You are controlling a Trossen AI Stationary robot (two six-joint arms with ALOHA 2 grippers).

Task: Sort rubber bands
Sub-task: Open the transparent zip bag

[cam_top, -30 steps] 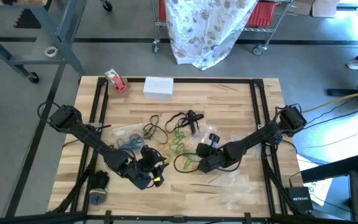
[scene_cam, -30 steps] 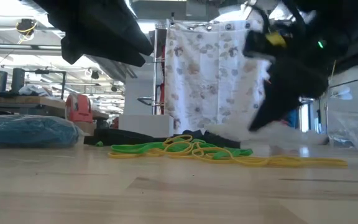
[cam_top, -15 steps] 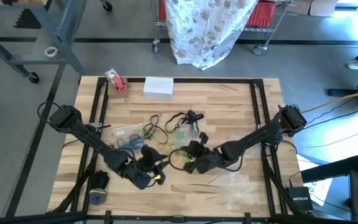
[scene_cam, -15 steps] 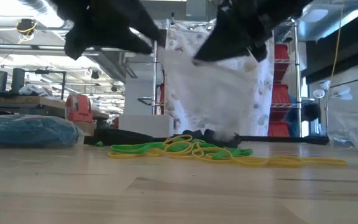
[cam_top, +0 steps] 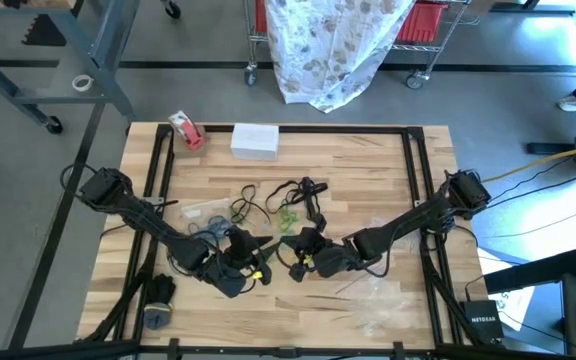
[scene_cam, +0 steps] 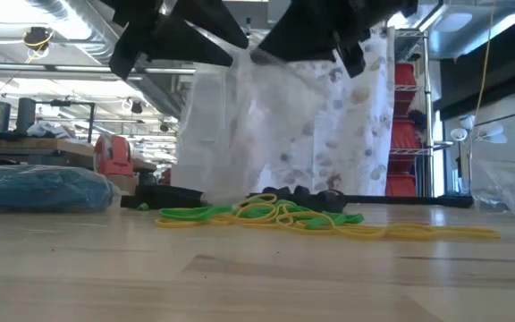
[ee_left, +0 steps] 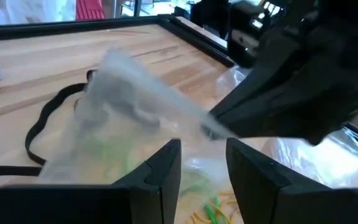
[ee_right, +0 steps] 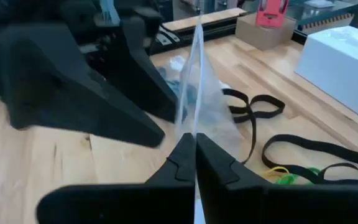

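Nearby, rubber bands (scene_cam: 266,215) (green, yellow, tangled).

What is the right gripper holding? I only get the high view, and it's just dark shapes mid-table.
Observer: A clear plastic bag. The right wrist view shows the right gripper pinched shut on its film.
Operator: And the left one?
Observer: The left gripper is open, fingers apart, with the bag just ahead of them.
Operator: How does the bag sit?
Observer: In the low view it hangs from the grippers down toward the green and yellow rubber bands lying on the table.
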